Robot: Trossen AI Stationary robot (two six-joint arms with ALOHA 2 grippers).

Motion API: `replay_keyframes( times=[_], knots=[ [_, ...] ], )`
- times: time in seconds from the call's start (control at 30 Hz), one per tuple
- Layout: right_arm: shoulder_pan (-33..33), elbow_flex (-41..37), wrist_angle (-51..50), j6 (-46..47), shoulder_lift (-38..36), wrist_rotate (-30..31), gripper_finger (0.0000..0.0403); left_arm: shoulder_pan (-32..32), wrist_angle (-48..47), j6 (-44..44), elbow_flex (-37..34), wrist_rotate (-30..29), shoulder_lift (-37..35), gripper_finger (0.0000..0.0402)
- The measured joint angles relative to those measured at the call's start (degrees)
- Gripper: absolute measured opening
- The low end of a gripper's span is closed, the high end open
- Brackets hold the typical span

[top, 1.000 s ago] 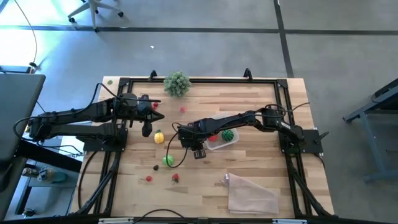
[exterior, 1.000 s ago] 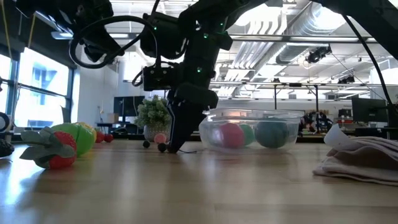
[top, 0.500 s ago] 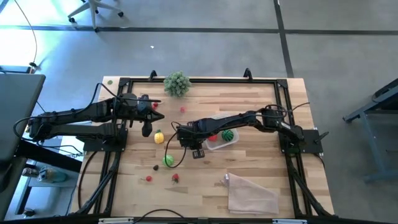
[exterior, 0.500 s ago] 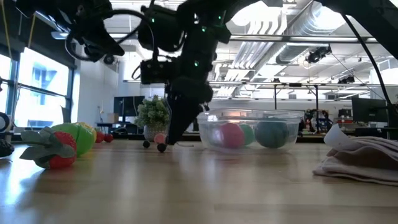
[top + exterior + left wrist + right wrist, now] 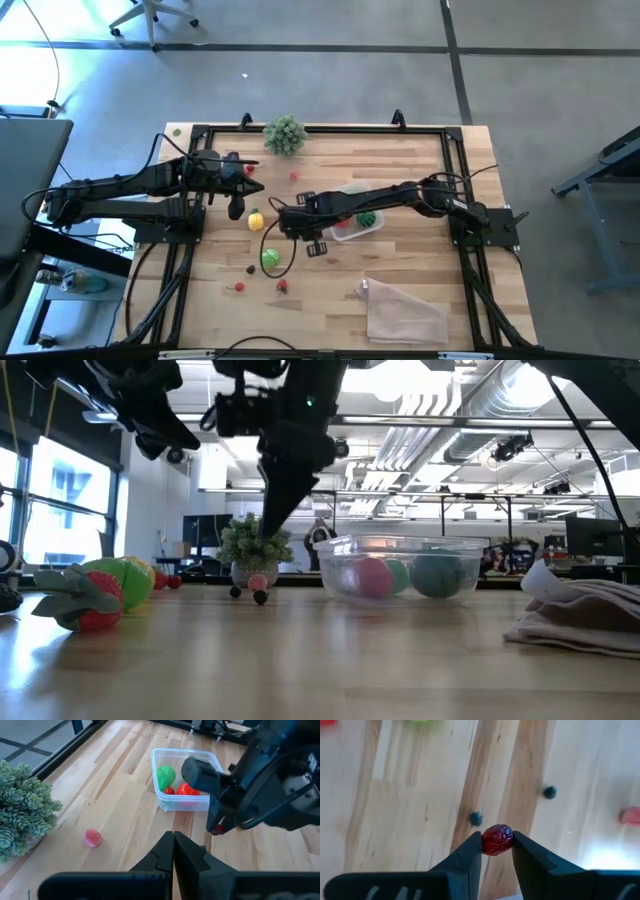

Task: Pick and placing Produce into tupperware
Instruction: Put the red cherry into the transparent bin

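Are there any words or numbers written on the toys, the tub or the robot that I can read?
None: no words, numbers or signs can be read in any view.
Small clear plastic tub: plain, no label.
Folded pale pink cloth: no print to be seen.
Tiny dark red wrinkled berry held in the right gripper: no marks.
Room behind the table in the low view: any signs there are too small to read.

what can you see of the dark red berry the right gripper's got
The berry is a small, dark red, glossy oval with a wrinkled, bumpy skin. It is pinched between the two dark fingertips of the right gripper, one on each side, and hangs clear above the wooden table, touching nothing else. In the left wrist view it shows only as a small red dot at the gripper's tip, just beside the tupperware and outside it.
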Motion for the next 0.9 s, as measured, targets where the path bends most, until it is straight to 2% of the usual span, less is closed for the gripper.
replay_keyframes(
  times=[0.53, 0.9],
  knots=[
    [-1.74, 0.35, -5.92, 1.74, -9.59, 2.66, 0.0078, 0.01, 0.02, -0.01, 0.00, 0.00, 0.00, 0.0001],
    [-5.17, 0.26, -11.99, 4.54, -11.20, 2.38, 0.0062, 0.01, 0.02, 0.00, 0.01, 0.00, 0.00, 0.0001]
  ],
)
